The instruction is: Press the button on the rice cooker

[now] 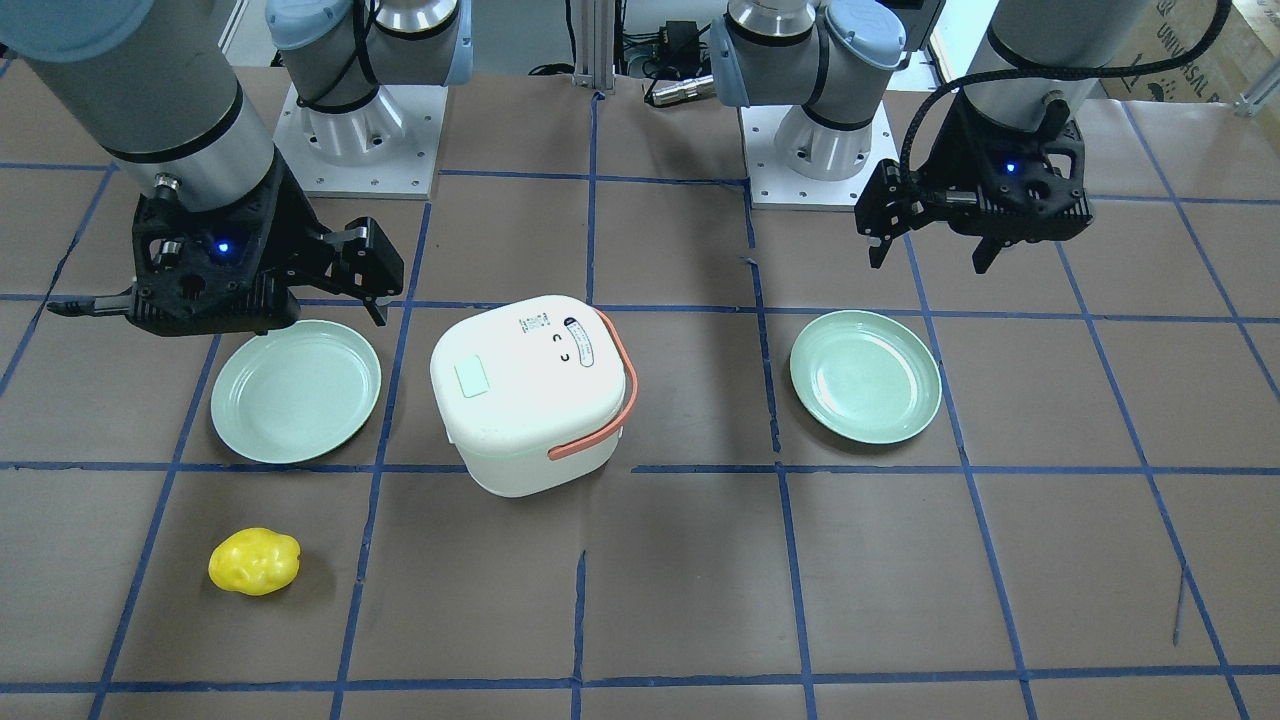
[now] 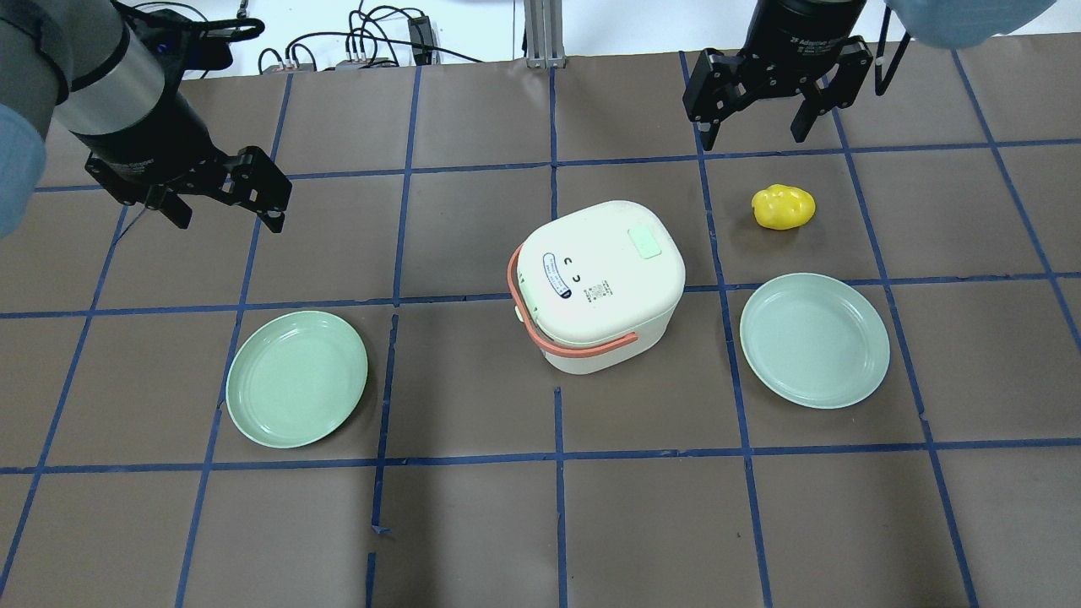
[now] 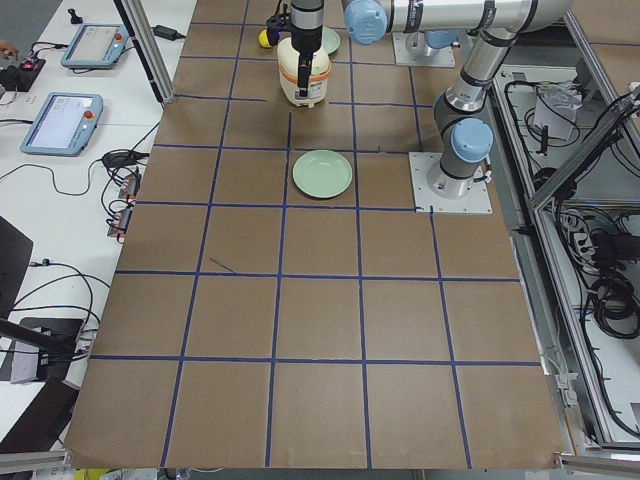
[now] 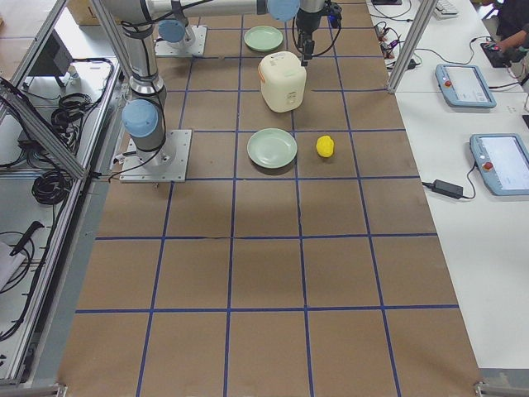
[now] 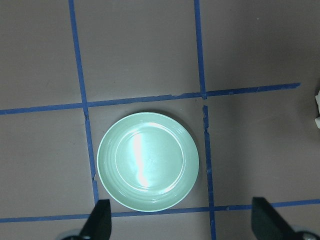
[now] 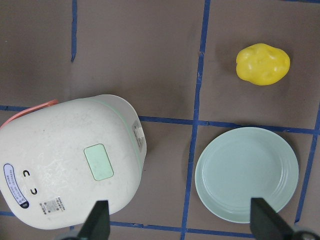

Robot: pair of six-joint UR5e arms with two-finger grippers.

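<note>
Right gripper [image 2: 752,131] apart from rice cooker [image 2: 604,279]

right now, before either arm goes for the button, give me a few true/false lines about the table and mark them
1. The rice cooker sits lid shut between the left plate and the right plate. True.
2. The yellow toy lies on the right plate. False: it lies on the table, apart from that plate.
3. The left gripper and the right gripper are both open and empty. True.
4. The right gripper is touching the rice cooker. False: it hangs above the table, clear of the cooker.
5. The left plate holds food. False: it is empty.
</note>
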